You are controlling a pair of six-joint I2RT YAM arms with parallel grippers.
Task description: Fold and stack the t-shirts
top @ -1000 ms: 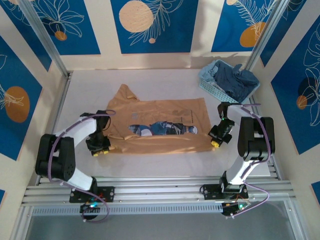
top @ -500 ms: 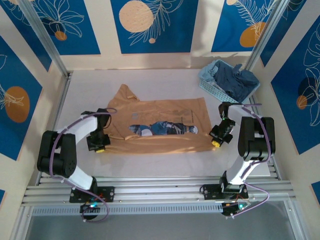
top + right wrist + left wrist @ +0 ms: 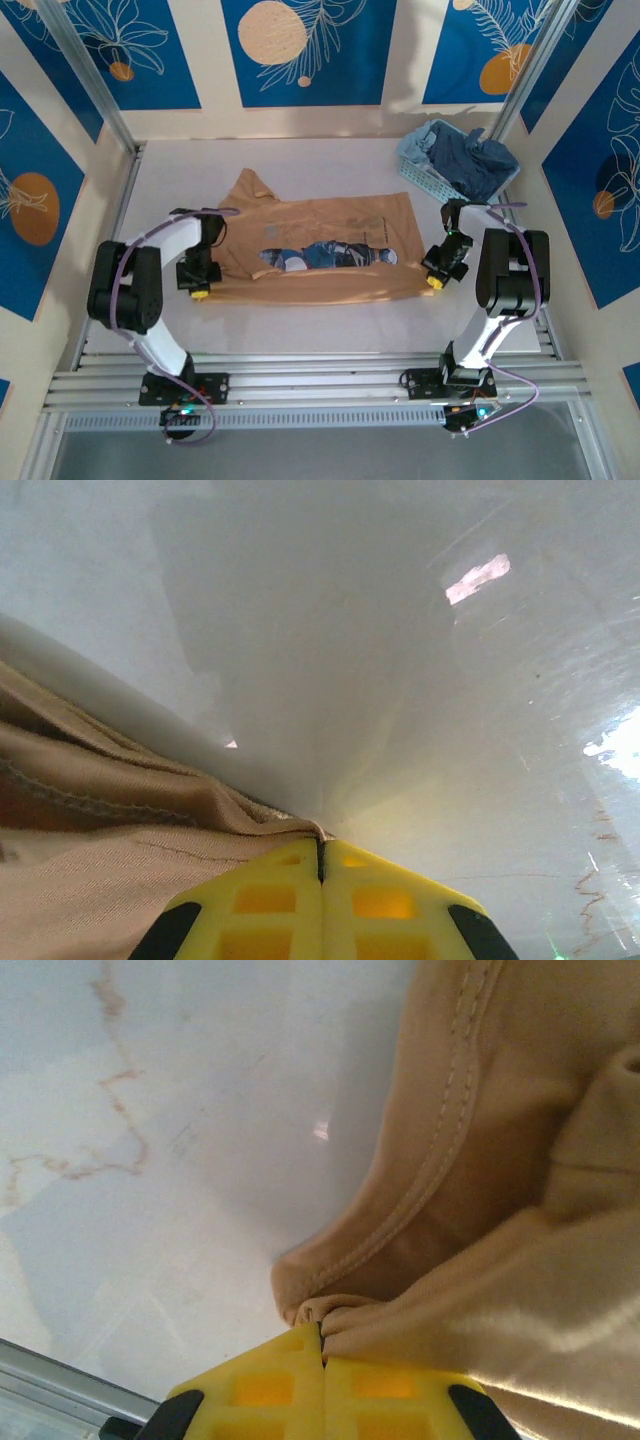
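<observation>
Pinching the near hem at its two ends, both sets of jaws are clamped on the tan-orange cloth t-shirt with the blue-and-white cartoon print (image 3: 330,215). It lies spread across the middle of the white marbled bench (image 3: 330,335) in the top view. The left jaws grip its lower-left corner and the right jaws its lower-right corner. Each wrist view shows them shut on only a thin nip of stitched edge. That shallow bite looks like the main risk: a pull toward the top of the frame could slide a corner free and leave the fold lopsided. Uneven travel between the two sides would skew the crease. The bunched sleeve (image 3: 255,187) at upper left could also end up trapped underneath. The dusty dark blue t-shirt (image 3: 468,165) sits heaped in the light-blue plastic lattice basket (image 3: 415,170) at upper right.
</observation>
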